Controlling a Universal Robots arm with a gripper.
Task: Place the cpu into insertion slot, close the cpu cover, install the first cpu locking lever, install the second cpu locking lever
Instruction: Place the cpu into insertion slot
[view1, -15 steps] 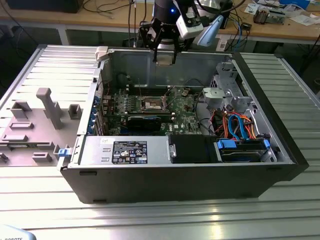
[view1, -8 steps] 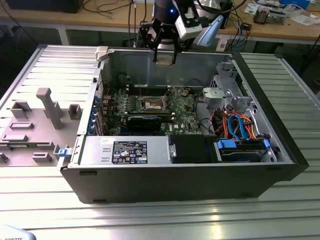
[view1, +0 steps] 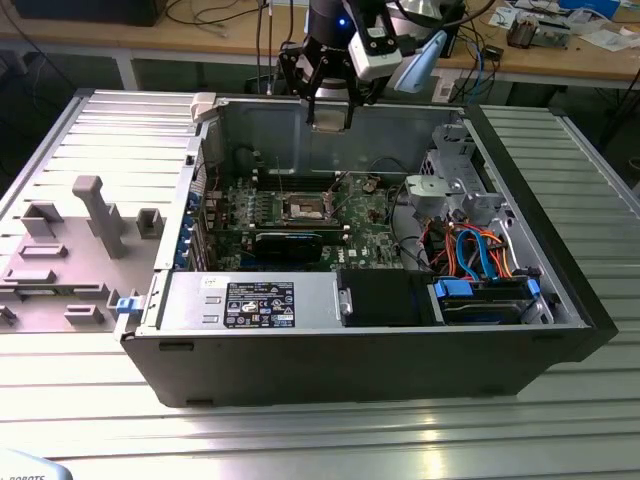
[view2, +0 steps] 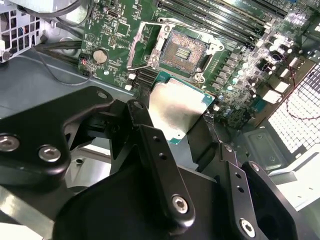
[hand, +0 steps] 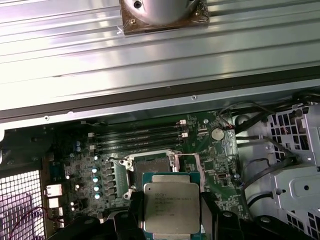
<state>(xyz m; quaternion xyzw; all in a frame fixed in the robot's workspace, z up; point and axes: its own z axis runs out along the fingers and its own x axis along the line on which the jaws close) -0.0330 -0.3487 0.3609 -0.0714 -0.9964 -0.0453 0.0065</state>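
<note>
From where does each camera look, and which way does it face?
Exterior view: outside and raised, looking down into the open case; arm and gripper show.
First wrist view: on the wrist, facing the motherboard.
Second wrist view: likewise, more obliquely; gripper linkage shows.
Both wrist views share the gripped cpu and the empty insertion slot.

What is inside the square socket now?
The socket holds only its bare pin field. The chip is gripped in the jaws, apart from it. In the first wrist view the chip covers part of the socket.
</note>
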